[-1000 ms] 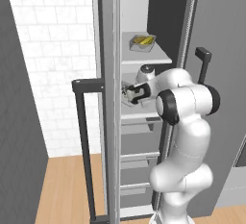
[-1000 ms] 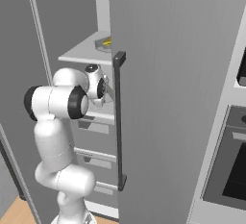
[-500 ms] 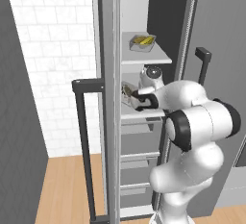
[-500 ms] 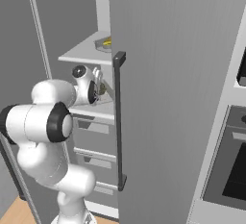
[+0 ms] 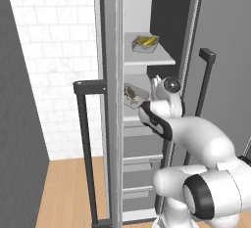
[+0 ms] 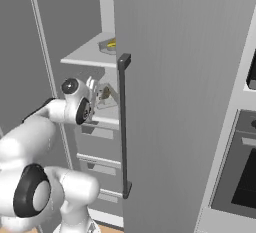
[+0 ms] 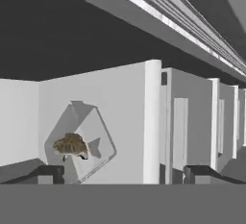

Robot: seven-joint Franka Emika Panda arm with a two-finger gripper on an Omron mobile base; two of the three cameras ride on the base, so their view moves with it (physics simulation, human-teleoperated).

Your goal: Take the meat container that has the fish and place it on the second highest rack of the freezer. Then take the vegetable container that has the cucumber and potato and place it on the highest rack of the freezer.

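The claw (image 7: 117, 172) stands open, apart from the fish container (image 5: 135, 95), in plain view beside the freezer (image 5: 112, 100) post

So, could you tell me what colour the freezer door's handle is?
Black; the handle shows best in the right base view.

Two containers in the freezer (image 5: 112, 36) — one meat container (image 5: 135, 96) with one fish (image 5: 131, 92) in it, one vegetable container (image 5: 145, 43) with yellowish pieces inside, count unclear. Two shelves carrying them: the highest rack (image 5: 149, 58) and the second highest rack (image 6: 105, 120). Two black bar handles — left handle (image 5: 84, 148), right handle (image 5: 202, 82). Three drawer fronts (image 5: 141, 166) below the shelves.
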